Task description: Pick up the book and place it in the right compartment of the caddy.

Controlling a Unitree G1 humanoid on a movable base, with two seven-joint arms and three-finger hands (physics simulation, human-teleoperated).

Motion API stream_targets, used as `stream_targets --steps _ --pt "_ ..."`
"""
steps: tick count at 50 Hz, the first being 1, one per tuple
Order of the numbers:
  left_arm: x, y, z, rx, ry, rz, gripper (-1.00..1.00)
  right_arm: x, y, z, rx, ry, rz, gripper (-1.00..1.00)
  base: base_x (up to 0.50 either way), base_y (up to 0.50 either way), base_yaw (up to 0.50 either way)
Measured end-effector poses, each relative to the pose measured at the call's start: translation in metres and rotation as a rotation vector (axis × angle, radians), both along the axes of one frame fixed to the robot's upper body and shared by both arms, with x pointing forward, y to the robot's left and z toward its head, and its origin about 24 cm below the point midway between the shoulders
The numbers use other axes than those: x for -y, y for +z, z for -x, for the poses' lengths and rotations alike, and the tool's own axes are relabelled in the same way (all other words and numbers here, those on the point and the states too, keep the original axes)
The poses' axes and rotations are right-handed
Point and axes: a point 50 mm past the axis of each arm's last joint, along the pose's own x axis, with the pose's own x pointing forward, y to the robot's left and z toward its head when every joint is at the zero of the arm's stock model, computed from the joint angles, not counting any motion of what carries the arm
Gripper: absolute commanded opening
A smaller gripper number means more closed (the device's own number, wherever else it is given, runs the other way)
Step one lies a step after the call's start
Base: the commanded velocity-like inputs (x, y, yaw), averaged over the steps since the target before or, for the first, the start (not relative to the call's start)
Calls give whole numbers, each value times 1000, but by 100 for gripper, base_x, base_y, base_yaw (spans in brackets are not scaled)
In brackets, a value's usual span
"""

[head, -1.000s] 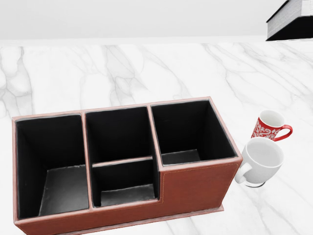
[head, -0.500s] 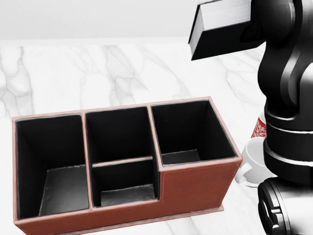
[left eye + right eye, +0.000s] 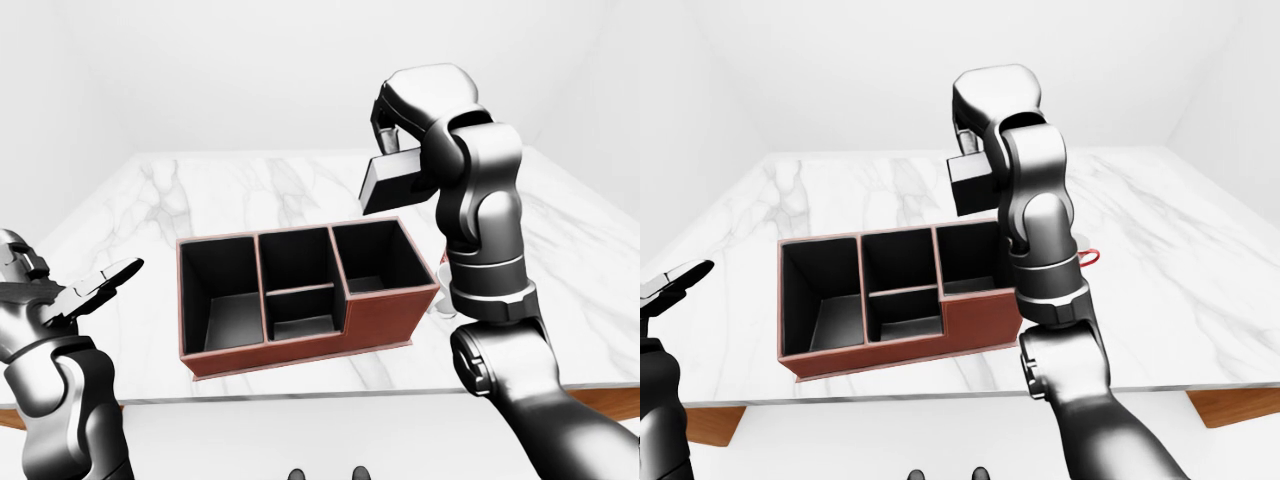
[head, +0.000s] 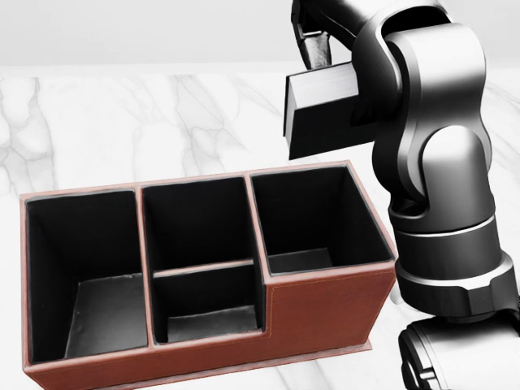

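Robot body: glossy black and dark grey casing throughout.
Right arm built of rounded cylindrical segments with pale seam rings at the joints; left hand has slim dark fingers with lighter grey faces.

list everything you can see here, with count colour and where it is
caddy: one, reddish-brown outside, black inside, four empty compartments, middle of the table
book: one, dark cover, held in the air above the caddy's right compartment
mug: a red handle shows right of the caddy in the right-eye view, the rest hidden by the arm
table: one, white marble
right hand: black, closed on the book
left hand: black, fingers open, at the left edge of the left-eye view, holding nothing
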Motion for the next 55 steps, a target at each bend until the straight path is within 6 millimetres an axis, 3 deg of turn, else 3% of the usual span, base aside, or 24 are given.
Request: stream_targets --steps 41,55 --pt "1 0 0 1 0 0 100 -5 -58 -11 -180 -3 13 -100 0 0 0" --pt "1 0 0 -1 0 1 100 -14 -60 -6 -167 17 18 -100 0 0 0"
